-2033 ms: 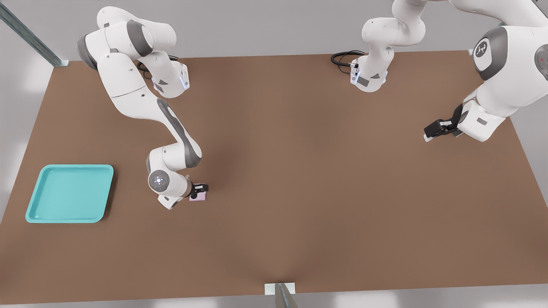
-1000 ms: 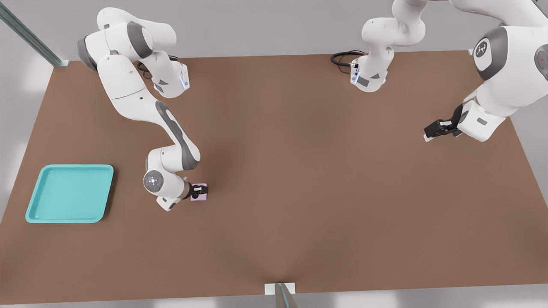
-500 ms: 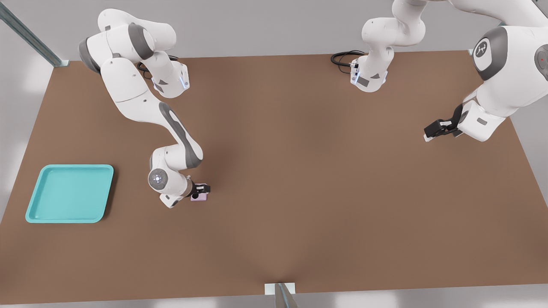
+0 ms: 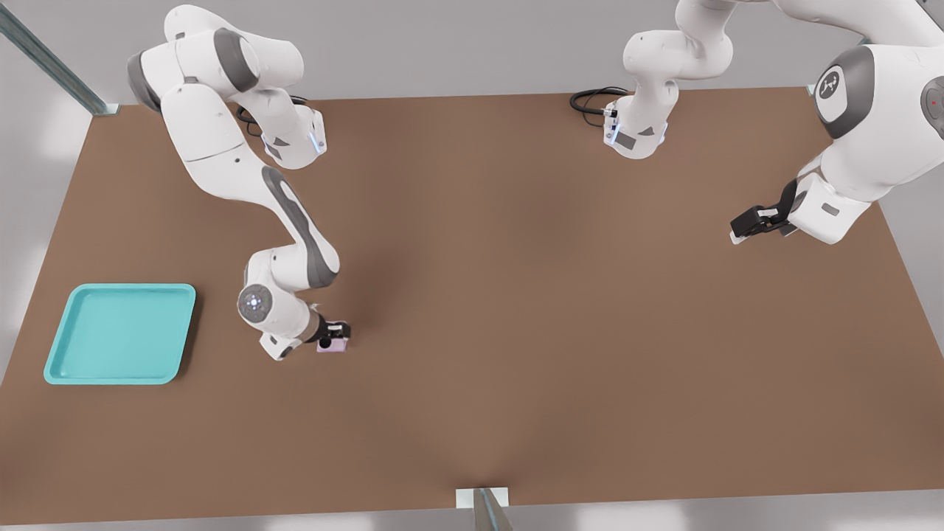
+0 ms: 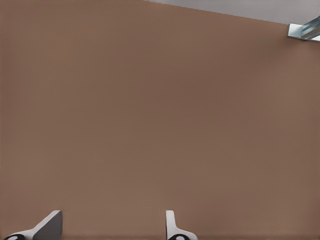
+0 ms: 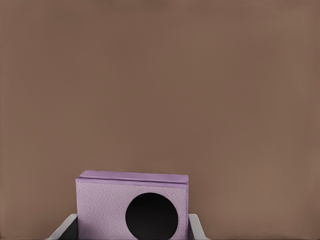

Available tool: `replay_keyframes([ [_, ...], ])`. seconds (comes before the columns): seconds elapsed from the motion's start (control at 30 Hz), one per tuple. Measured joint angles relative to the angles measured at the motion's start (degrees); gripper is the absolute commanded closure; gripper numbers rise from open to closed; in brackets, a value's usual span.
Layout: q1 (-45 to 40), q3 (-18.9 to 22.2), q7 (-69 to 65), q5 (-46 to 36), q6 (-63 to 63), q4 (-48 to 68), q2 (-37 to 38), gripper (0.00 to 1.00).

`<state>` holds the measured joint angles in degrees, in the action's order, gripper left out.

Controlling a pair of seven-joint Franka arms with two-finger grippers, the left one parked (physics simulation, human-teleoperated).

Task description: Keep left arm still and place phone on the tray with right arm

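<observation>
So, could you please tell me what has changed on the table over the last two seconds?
The right arm's tool has shifted toward the front view's left, in the tray's direction, and the pink-lilac phone has moved with it, gripped between the fingers in the right wrist view. The turquoise tray lies where it was, with nothing in it.

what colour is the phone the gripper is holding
Pale lilac-pink phone with a black circle, gripped by the gripper; clearest in the right wrist view.
</observation>
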<state>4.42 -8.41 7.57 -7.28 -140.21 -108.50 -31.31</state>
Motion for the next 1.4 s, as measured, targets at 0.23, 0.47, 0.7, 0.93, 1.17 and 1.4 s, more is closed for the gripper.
replay_keyframes([
  [0.23, -16.95, -0.63, -3.72, 0.1, 2.35, -3.53, 6.5, 0.23],
  [0.47, -43.52, -10.83, -12.36, 1.44, 2.67, -8.39, 8.96, 0.22],
  [0.7, -48.96, -11.23, -21.15, 4.14, -0.27, -8.03, 4.36, 0.03],
  [0.93, -45.81, -12.3, -26.84, 6.19, -0.79, -2.28, 8.13, 0.0],
  [1.17, -4.24, 8.56, -20.29, 9.92, 24.65, 22.05, 22.65, 0.0],
  [1.4, 2.28, 14.17, -15.62, 7.91, 41.42, 24.0, 23.17, 0.0],
])
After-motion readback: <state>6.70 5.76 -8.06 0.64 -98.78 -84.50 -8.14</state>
